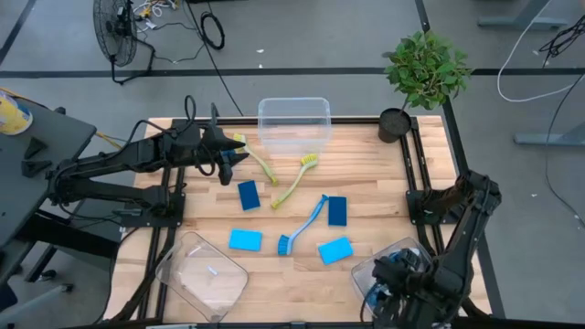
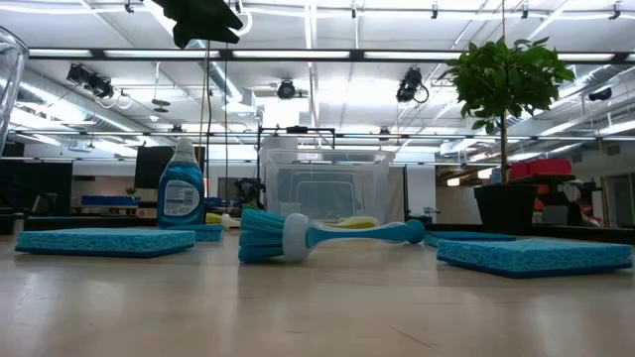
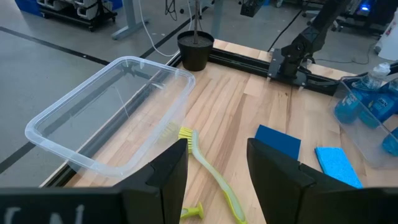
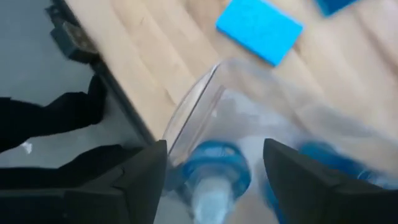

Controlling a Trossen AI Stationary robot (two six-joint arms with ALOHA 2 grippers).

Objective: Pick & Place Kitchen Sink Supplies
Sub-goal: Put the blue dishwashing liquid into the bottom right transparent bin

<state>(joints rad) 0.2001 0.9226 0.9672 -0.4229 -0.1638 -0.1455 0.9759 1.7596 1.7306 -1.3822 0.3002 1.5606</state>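
Wood table (image 1: 366,196), supplies scattered on top.
Four blue sponges (image 1: 249,195) mid-table, blue brush (image 1: 303,226) between them, two yellow-green brushes (image 1: 294,181) by far clear bin (image 1: 293,113); two more clear bins (image 1: 203,273) at near corners, potted plant (image 1: 422,73) at far right corner.

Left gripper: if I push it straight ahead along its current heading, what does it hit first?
Most likely nothing close by: in the left wrist view the yellow-green dish brush's bristle head shows between the open fingers of the left gripper, but well below them. Beyond it comes bare table, with the clear bin off to one side. The gripper would pass high above the brush.
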